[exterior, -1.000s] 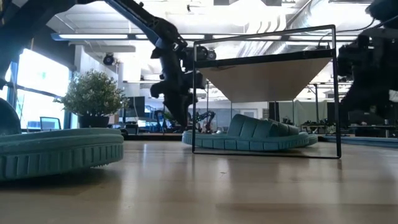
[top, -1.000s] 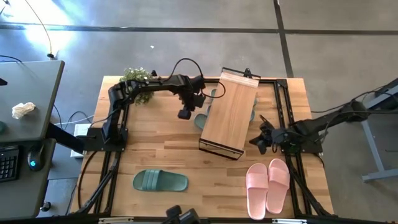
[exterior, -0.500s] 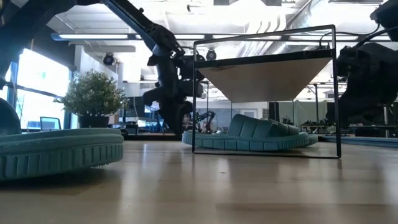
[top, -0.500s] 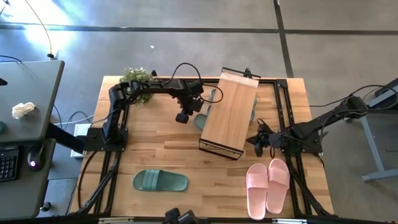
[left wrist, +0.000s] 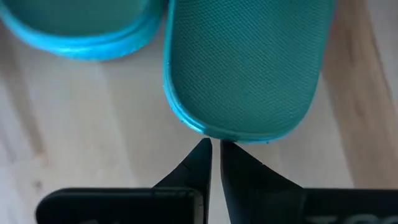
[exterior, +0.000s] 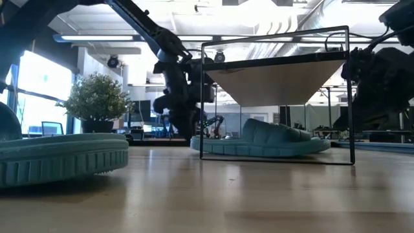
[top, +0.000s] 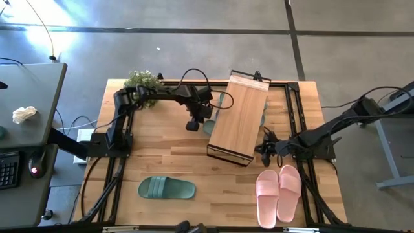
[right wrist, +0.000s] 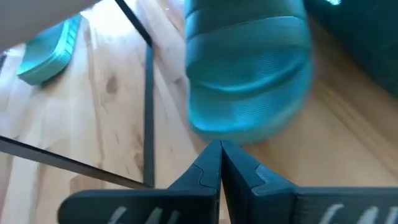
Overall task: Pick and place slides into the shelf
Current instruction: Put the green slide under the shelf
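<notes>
Green rubbery slides lie under the low light-wood shelf (top: 239,118) by the tabletop's far edge: the high view shows only a sliver (top: 208,125) there, the low view a ridged strap (exterior: 268,137). Left gripper (left wrist: 215,149), fingers nearly together, points at a heel (left wrist: 245,68). Right gripper (right wrist: 220,151), fingers together, faces a strap (right wrist: 249,68). Near the front edge lie one green slide (top: 166,188) and a pale pink pair (top: 279,191).
</notes>
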{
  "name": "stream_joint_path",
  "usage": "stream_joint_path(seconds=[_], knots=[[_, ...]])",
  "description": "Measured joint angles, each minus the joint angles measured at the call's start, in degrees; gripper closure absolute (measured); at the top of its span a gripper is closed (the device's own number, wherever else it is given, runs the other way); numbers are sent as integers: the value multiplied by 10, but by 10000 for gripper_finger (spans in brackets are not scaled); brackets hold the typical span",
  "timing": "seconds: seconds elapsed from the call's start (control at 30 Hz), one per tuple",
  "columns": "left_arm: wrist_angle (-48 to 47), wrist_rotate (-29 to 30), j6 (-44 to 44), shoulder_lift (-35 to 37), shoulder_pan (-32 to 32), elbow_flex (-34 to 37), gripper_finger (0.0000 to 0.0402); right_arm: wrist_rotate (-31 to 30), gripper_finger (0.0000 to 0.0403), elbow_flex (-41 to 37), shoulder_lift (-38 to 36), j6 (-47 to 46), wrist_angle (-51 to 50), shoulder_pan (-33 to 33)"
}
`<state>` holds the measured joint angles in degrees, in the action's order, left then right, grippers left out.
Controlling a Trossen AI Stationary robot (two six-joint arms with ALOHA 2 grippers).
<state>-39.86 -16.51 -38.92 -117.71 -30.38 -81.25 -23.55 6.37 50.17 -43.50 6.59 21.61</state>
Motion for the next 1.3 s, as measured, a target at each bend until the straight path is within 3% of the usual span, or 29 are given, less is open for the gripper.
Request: stream_joint_path(seconds=[0.47, 1.1, 1.3], knots=[[18, 0, 18, 0, 51, 0, 378, 26, 403, 0, 96, -68, 64, 0], [59, -9, 62, 0, 49, 0, 378, -118, 403, 0, 100, -167, -1, -1], [65, -9, 63, 0, 49, 0, 378, -125, 403, 0, 100, -171, -14, -8]])
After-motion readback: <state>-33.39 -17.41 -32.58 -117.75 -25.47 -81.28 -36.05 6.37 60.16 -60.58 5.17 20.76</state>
